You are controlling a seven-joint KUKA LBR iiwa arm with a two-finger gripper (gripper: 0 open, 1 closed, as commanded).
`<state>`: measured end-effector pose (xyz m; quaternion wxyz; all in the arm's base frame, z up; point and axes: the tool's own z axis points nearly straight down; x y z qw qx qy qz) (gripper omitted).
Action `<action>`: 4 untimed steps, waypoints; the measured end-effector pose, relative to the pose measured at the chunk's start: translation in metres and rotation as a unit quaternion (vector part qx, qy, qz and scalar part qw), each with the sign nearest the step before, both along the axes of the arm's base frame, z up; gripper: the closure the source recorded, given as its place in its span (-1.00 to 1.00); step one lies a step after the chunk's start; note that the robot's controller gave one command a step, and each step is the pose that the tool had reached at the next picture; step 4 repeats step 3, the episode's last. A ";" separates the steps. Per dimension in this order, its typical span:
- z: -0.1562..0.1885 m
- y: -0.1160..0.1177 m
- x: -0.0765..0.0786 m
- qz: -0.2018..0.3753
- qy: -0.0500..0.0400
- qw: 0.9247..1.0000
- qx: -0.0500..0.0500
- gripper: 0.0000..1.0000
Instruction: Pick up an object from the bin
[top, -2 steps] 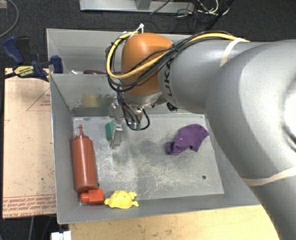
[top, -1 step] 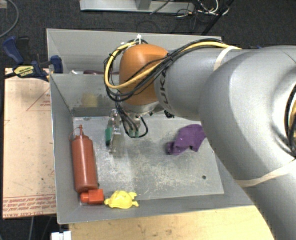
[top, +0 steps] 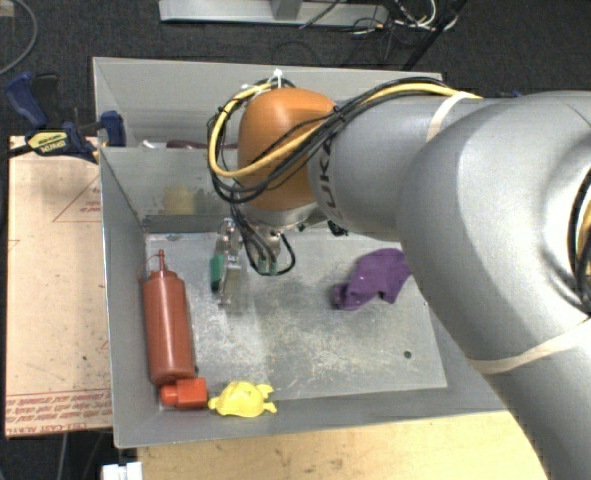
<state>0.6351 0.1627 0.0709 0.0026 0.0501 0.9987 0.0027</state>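
Where the arm [top: 445,168] reaches in from the right, its orange-covered wrist hangs low over the rear left part of the grey bin [top: 315,363]. This sets the gripper [top: 231,268] close above the floor, touching or just beside a small green thing [top: 217,271]. Whether the gripper is released, clenched or grasping cannot be told, because the wrist and its looped cables overhang the tip.

The green thing is slim and stands upright or steeply tilted; its kind cannot be made out. It has bare floor to its right and towards the front, which probably makes it the easiest candidate for the pick.

A red-brown squeeze bottle [top: 168,326] with an orange cap [top: 182,394] lies lengthwise along the left wall, near the green thing but apart from it. A small yellow lump [top: 242,399] rests just beside the cap at the front edge. A crumpled purple thing [top: 373,279] lies well to the right, clear of the gripper.

Judged stage: at grasp height, the lift not yet made.
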 end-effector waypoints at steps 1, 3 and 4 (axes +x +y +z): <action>0.000 0.000 0.000 0.000 0.000 1.000 0.000 1.00; 0.002 0.000 0.000 0.000 0.000 1.000 0.000 1.00; 0.002 0.000 0.000 0.000 0.000 1.000 0.000 1.00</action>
